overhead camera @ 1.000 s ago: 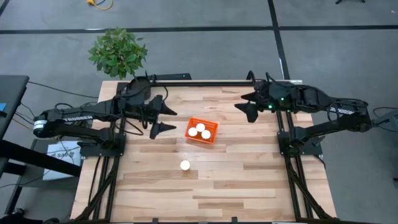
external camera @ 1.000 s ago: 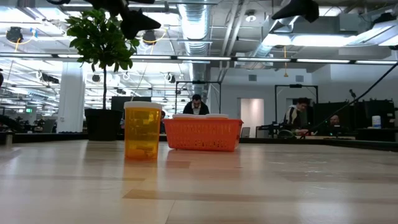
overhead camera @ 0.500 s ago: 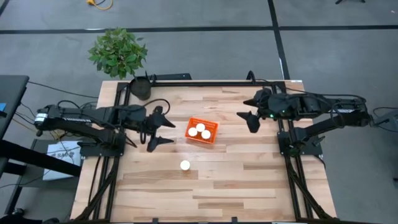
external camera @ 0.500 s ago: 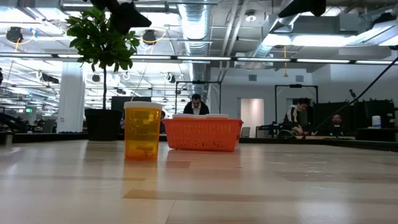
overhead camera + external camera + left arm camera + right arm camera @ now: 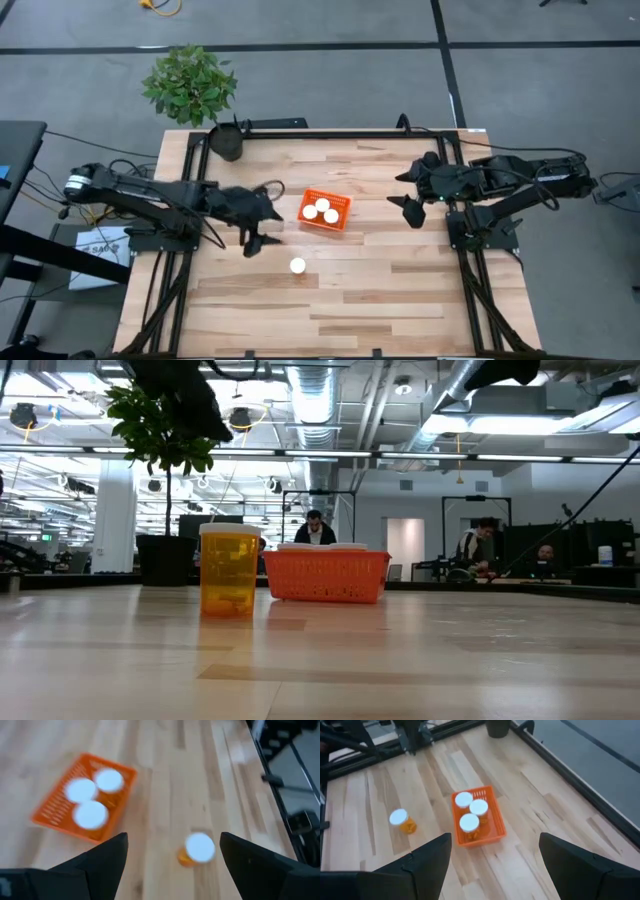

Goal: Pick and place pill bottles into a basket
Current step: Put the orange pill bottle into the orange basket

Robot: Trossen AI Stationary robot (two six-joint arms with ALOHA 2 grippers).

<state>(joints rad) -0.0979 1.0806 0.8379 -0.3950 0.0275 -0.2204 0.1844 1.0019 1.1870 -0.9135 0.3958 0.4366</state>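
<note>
On the table's left side the left gripper [image 5: 262, 218] hangs with fingers spread and empty, near the one pill bottle [image 5: 297, 265] outside the basket, which stands upright on the wood a little in front of the orange basket [image 5: 341, 222] holding three capped bottles [image 5: 322, 204]; well over to the right, the right gripper [image 5: 407, 193] waits, also spread and empty. My worry is that a descent slightly off-centre could let a finger clip the cap and tip the light bottle, sending it rolling across the smooth plank table [image 5: 400, 290], or nudge the basket nearby, while beyond lies an open workroom with a potted plant [image 5: 163, 430] and seated people
</note>
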